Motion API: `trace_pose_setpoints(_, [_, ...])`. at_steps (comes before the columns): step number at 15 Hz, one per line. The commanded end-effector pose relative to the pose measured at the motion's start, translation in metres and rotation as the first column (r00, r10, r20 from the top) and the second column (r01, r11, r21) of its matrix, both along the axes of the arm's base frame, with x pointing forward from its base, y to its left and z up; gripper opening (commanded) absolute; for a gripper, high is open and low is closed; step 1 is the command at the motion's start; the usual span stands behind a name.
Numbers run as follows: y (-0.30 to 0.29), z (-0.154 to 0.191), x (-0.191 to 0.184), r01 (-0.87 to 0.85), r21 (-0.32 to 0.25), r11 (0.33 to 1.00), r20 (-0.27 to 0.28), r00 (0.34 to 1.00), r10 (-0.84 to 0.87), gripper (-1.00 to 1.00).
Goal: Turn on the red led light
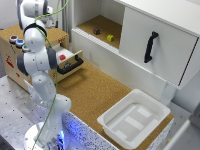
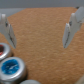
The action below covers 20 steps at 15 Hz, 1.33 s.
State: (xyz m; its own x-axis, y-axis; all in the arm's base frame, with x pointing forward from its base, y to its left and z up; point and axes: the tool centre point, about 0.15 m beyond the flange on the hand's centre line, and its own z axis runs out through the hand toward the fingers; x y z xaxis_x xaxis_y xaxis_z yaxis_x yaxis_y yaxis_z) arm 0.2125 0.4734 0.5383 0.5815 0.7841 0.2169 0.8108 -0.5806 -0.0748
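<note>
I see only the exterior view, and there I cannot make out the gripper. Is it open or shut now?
Observer: The gripper is open. In the wrist view its two fingers stand well apart with nothing between them.
Operator: Which buttons does the wrist camera show?
Observer: The red led light is only partly in the picture, and the blue button next to it shows almost whole.
Operator: Is the red one between the fingers?
Observer: No. It lies beside one finger, and between the two I see only the bare brown surface.
</note>
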Motion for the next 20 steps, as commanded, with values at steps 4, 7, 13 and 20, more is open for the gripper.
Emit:
trace_pose_setpoints(4, [0.109, 0.008, -0.042, -0.190, -0.210, 0.959, -0.024, 0.982, 0.189, -1.00])
trace_pose_setpoints(7, [0.126, 0.001, -0.048, -0.253, -0.252, 0.934, -0.058, 0.967, 0.247, -1.00])
trace_pose_setpoints(13, [0.141, -0.021, -0.057, -0.311, -0.323, 0.894, -0.083, 0.950, 0.300, -1.00])
trace_pose_setpoints(20, [0.148, -0.059, -0.046, -0.282, -0.300, 0.911, -0.130, 0.958, 0.254, -1.00])
